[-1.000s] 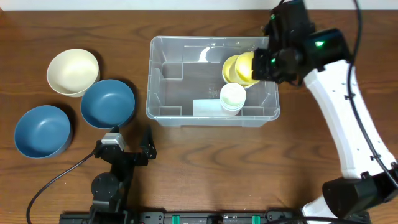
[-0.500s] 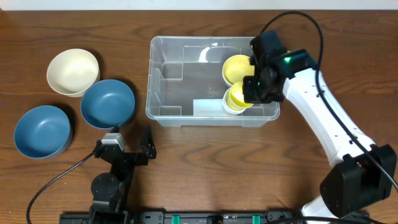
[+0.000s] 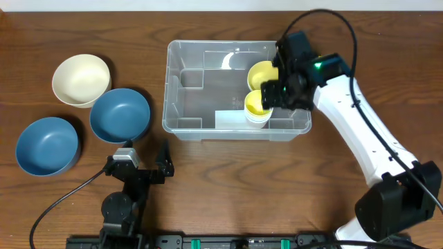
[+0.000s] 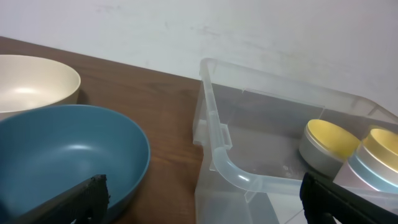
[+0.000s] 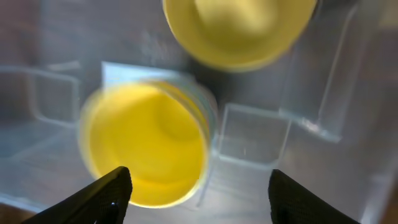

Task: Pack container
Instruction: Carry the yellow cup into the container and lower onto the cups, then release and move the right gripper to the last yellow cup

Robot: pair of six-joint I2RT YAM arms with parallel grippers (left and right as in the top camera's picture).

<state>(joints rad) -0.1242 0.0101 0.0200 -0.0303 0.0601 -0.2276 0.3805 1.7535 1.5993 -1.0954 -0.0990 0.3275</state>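
The container (image 3: 208,83) is a large clear bin in the middle of the table. Inside it at the right, one yellow bowl (image 3: 261,72) lies near the far wall, and a second yellow bowl (image 3: 256,104) sits nested in a pale bowl by the near wall. My right gripper (image 3: 274,92) hovers just above these, open. In the right wrist view the nested yellow bowl (image 5: 146,143) lies below the spread fingers (image 5: 102,193), free of them, with the other yellow bowl (image 5: 239,28) beyond. My left gripper (image 3: 145,155) rests open near the table's front, nothing in it.
Left of the bin stand a cream bowl (image 3: 81,79) and two blue bowls (image 3: 120,114) (image 3: 47,145). In the left wrist view the nearer blue bowl (image 4: 68,155) is close at the left and the bin's rounded corner (image 4: 230,162) is straight ahead.
My right gripper came down and left inside the bin with a yellow bowl, set it into the pale bowl and opened. The left arm has not moved.
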